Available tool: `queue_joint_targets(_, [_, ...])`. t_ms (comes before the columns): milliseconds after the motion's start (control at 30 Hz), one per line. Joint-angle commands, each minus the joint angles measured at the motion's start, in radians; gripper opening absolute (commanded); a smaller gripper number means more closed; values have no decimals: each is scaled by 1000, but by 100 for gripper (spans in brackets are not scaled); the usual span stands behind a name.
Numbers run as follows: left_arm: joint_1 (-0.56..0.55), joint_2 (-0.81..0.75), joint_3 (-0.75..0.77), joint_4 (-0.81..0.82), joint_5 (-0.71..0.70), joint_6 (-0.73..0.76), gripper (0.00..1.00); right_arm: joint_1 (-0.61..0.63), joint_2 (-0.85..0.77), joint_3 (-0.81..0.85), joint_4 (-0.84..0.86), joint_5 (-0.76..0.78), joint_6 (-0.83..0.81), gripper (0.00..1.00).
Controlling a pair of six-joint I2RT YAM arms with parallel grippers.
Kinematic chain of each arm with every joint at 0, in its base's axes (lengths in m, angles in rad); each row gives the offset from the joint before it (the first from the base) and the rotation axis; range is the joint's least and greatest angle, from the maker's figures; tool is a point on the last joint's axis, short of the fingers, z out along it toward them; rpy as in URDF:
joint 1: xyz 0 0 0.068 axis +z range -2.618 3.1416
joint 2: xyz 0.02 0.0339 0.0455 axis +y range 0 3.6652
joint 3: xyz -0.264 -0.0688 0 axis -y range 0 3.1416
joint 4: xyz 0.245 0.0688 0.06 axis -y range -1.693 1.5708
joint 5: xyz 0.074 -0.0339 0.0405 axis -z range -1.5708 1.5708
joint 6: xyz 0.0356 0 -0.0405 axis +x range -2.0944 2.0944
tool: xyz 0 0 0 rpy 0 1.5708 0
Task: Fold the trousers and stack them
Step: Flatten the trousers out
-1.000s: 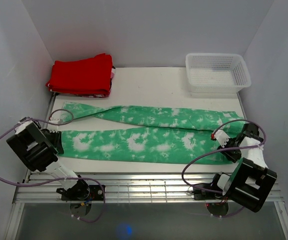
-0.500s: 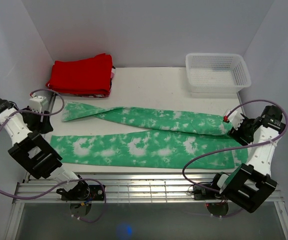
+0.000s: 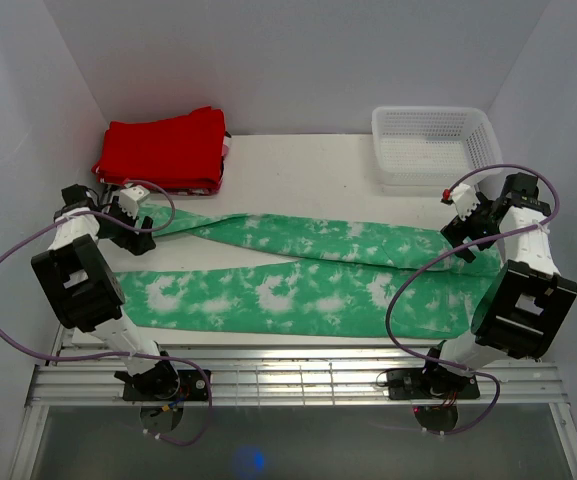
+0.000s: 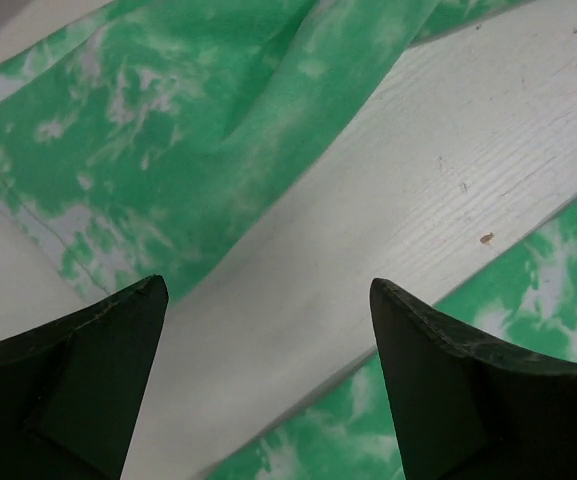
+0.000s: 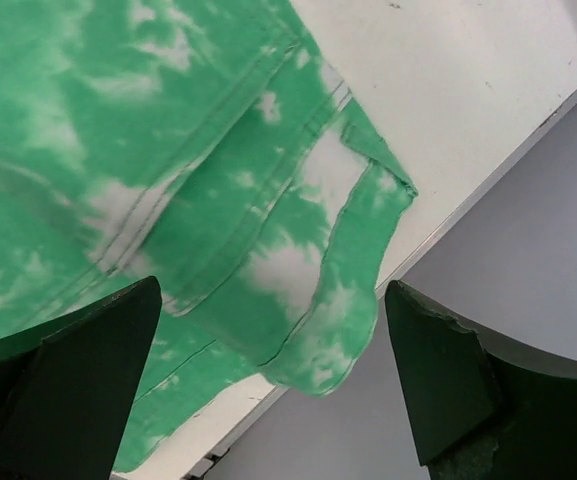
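The trousers point(image 3: 298, 270) lie flat, long axis spanning the table point(image 3: 308, 165) left edge to right. Our left gripper point(image 4: 266, 290) hangs spread beside the far leg's cuff point(image 4: 28, 200); our right gripper point(image 5: 273, 290) gapes above the waistband corner point(image 5: 368, 180).

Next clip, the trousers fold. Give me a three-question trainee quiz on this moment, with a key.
1. True or false: the left pincer is shut on the trousers.
2. What stands at the far right corner of the table? A) a metal bowl B) a white basket C) a cardboard box
3. Short answer: which arm's pincer hangs over the waist end of the trousers, where the two legs join?

Key
1. False: it is open, above the end of the far leg.
2. B
3. The right pincer, open, with the pocket seams and waistband corner below it.
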Motion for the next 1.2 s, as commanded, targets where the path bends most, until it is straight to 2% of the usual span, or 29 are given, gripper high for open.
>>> queue_joint_targets(0, [-42, -23, -56, 150, 26, 79, 94, 21, 77, 86, 37, 34, 75, 98])
queue_joint_targets(200, [-116, 29, -100, 265, -64, 70, 92, 75, 202, 97, 40, 89, 84, 99])
queue_joint_targets(267, [-131, 60, -92, 286, -105, 58, 83, 86, 214, 96, 37, 100, 89, 100])
queue_joint_targets(300, [-136, 68, -84, 295, -124, 50, 78, 89, 219, 93, 43, 101, 92, 95])
queue_joint_targets(333, [-139, 72, -84, 318, -139, 29, 64, 90, 223, 90, 51, 105, 92, 93])
queue_joint_targets(367, [-139, 71, -84, 337, -173, 16, 55, 92, 223, 83, 60, 112, 94, 86])
queue_joint_targets(433, [-139, 60, -86, 360, -207, 1, 40, 92, 222, 60, 94, 123, 98, 77])
queue_joint_targets(467, [-139, 52, -86, 360, -220, 1, 28, 90, 220, 50, 105, 132, 98, 68])
queue_joint_targets(533, [-139, 14, -90, 351, -257, 4, 14, 92, 217, 11, 129, 138, 94, 62])
queue_joint_targets(567, [-137, -1, -90, 340, -267, 7, 3, 93, 214, -2, 140, 143, 92, 55])
queue_joint_targets(633, [-131, -62, -90, 300, -270, 15, 0, 93, 206, -42, 167, 144, 89, 46])
queue_joint_targets(667, [-130, -85, -87, 283, -270, 18, 0, 93, 202, -53, 174, 144, 88, 36])
queue_joint_targets(733, [-120, -150, -74, 208, -253, 32, 0, 93, 190, -68, 178, 141, 86, 24])
queue_joint_targets(767, [-116, -171, -64, 187, -245, 45, 0, 93, 185, -72, 181, 134, 86, 10])
queue_joint_targets(867, [-107, -230, -54, 110, -239, 73, 0, 93, 153, -75, 189, 112, 88, 8])
queue_joint_targets(900, [-105, -233, -50, 89, -241, 88, 7, 93, 136, -73, 186, 106, 88, 8])
queue_joint_targets(1000, [-103, -228, -69, 39, -230, 117, 53, 93, 113, -64, 172, 80, 94, 8])
queue_joint_targets(1033, [-102, -230, -84, 47, -209, 127, 97, 93, 111, -62, 168, 72, 95, 8])
queue_joint_targets(1167, [-117, -180, -116, 113, -150, 76, 98, 93, 104, -49, 145, 54, 106, 8])
